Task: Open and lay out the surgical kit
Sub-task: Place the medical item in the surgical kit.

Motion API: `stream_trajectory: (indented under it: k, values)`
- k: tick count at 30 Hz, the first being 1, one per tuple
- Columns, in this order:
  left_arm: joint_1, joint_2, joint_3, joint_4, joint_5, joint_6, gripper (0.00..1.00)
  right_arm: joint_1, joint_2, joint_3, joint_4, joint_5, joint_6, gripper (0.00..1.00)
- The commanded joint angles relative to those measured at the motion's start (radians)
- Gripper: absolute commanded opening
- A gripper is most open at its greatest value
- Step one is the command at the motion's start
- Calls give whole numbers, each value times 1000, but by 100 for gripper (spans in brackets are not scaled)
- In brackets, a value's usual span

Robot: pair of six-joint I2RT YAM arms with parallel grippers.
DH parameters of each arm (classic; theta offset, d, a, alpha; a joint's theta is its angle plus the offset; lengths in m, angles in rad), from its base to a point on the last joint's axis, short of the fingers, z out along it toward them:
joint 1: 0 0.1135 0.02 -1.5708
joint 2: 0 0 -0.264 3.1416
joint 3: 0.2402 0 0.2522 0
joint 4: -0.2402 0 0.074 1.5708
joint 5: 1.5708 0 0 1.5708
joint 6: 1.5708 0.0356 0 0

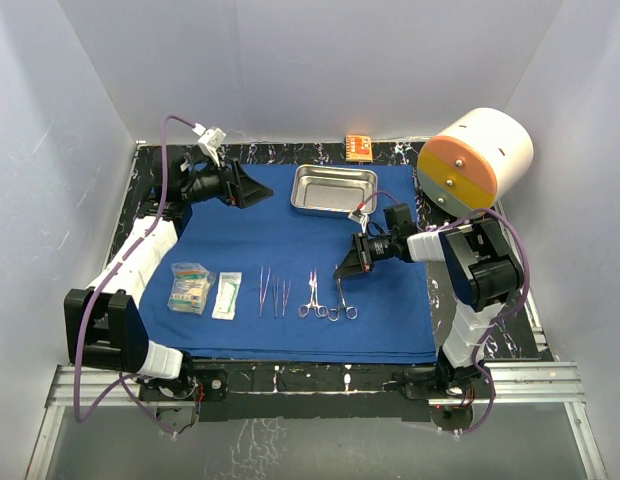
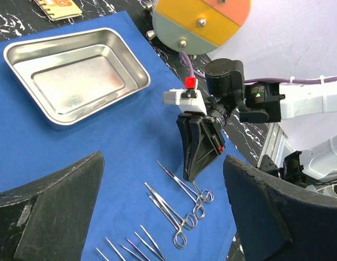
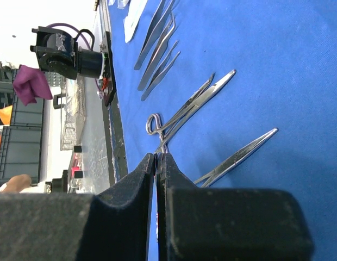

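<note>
The royal-blue cloth (image 1: 390, 310) lies spread flat. The empty steel tray (image 1: 335, 190) sits at its back centre and shows in the left wrist view (image 2: 76, 76). Near the front lie in a row two clear packets (image 1: 189, 287) (image 1: 227, 295), slender forceps (image 1: 272, 292) and two clamps (image 1: 311, 295) (image 1: 342, 298). My right gripper (image 1: 342, 270) is shut, its tips just over the clamps' jaws; nothing shows between its fingers (image 2: 193, 175). My left gripper (image 1: 258, 190) is open and empty, left of the tray (image 2: 163, 160).
A big white-and-orange cylinder (image 1: 477, 158) stands at the back right, close over the right arm. A small orange box (image 1: 359, 148) lies behind the tray. White walls enclose the table on three sides. The black marbled table edge (image 1: 290, 375) borders the cloth.
</note>
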Motion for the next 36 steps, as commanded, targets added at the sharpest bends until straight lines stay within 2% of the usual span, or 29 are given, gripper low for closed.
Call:
stream_trajectory:
  k: [1,11,23,36]
  values:
    - [12,-50,-13,41,23,-11,90,-10,7,0,74,-39,26,0]
    - [22,-50,-17,59,28,-36,90,-20,45,4,84,-47,45,0]
    - [28,-50,-31,78,33,-50,91,-25,79,14,79,-38,36,8]
    - [30,-50,-40,96,38,-68,91,-25,104,49,-10,-20,-28,15]
